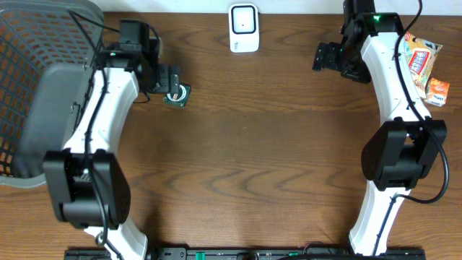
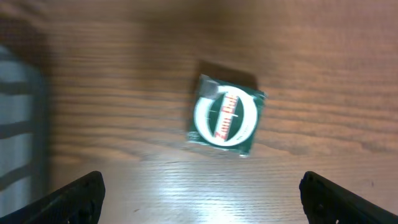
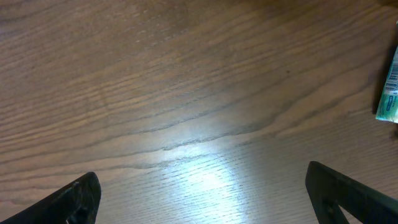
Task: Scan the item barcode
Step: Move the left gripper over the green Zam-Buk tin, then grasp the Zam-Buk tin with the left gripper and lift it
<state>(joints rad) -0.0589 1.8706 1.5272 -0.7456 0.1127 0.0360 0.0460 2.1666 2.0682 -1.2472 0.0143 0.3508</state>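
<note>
Green packet (image 2: 225, 117) shows lettering, possibly red, wrist-view only.

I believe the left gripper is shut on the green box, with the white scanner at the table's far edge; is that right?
Not quite: the left gripper is open, clear of the green box, as the left wrist view shows. The scanner does sit at the far edge.

A mock shop checkout, set on a wooden table (image 1: 253, 144): a white scanner (image 1: 244, 27) (standing at the far edge), a grey mesh basket (image 1: 22, 43), and snack packets (image 1: 421, 58).
</note>
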